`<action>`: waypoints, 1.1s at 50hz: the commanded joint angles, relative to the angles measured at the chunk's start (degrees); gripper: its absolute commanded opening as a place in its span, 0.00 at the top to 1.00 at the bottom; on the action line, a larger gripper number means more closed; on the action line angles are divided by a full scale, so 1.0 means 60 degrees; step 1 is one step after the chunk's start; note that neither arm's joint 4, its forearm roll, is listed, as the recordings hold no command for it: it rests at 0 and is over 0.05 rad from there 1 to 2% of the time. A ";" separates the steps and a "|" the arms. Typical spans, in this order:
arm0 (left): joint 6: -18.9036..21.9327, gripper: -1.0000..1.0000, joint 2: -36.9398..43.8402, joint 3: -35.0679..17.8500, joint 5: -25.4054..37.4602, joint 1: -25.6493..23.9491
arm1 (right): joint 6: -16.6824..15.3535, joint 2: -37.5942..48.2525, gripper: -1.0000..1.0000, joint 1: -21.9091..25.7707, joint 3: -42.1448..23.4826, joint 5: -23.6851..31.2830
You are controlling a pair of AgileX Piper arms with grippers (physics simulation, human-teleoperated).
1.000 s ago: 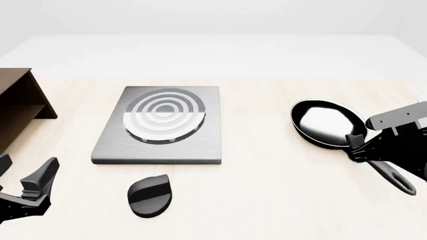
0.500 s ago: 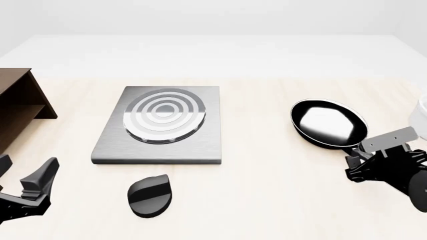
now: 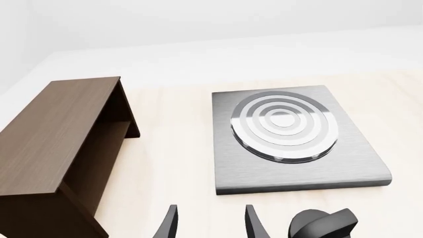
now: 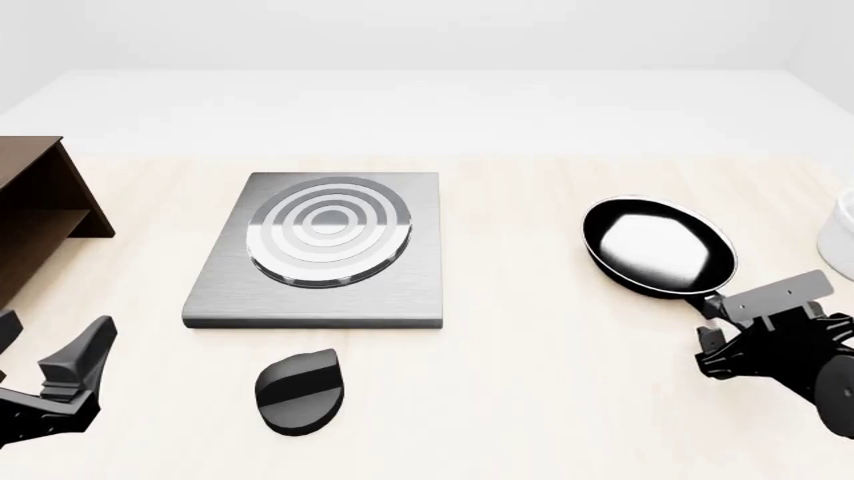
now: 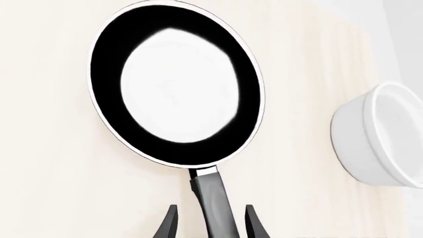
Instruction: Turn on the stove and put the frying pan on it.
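Note:
The stove is a flat grey slab with a ringed silver burner. Its black oval knob lies in front of it. The frying pan sits on the table to the right, its handle running toward my right arm. In the right wrist view my right gripper is open, its fingers standing either side of the pan's handle with gaps on both sides. In the front view this gripper covers most of the handle. My left gripper is open and empty at the near left, left of the knob.
A dark brown wooden shelf stands at the left edge, also in the left wrist view. A white bowl sits at the right edge, close beside the pan.
My right gripper has come down and back toward the near edge, settling low over the pan's handle. The pan, stove, knob and left arm have not moved.

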 commanded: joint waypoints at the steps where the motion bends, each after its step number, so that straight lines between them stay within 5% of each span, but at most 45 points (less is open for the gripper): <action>1: 0.0023 0.00 0.0111 0.0000 -0.0102 0.0010 | -0.0167 0.0143 0.00 -0.0170 0.0079 -0.0136; 3: 0.0009 0.00 0.0226 0.0000 -0.0208 0.0008 | -0.0180 0.0159 0.00 -0.0181 0.0080 -0.0161; 4: 0.0006 0.00 0.0206 0.0000 -0.0186 0.0016 | -0.0191 -0.0043 1.00 -0.0139 0.0199 -0.0253; 21: -0.0032 0.00 -0.0647 0.0000 0.0676 0.0019 | -0.0119 -0.0582 1.00 0.0110 0.0250 -0.0089; 26: -0.0020 0.00 -0.0756 0.0000 0.0789 0.0024 | 0.0028 -0.2769 1.00 0.0455 -0.0015 0.1696; 27: -0.0014 0.00 -0.0794 0.0000 0.0825 0.0028 | 0.0144 -0.3667 1.00 0.0650 -0.0318 0.2661; 37: -0.0008 0.00 -0.0189 0.0000 0.0215 0.0026 | 0.0542 -0.5698 1.00 0.2342 -0.1977 0.5781; 55: -0.0100 0.00 0.0034 0.0000 -0.0010 0.0006 | 0.0694 -0.3485 1.00 0.5059 -0.5385 0.6711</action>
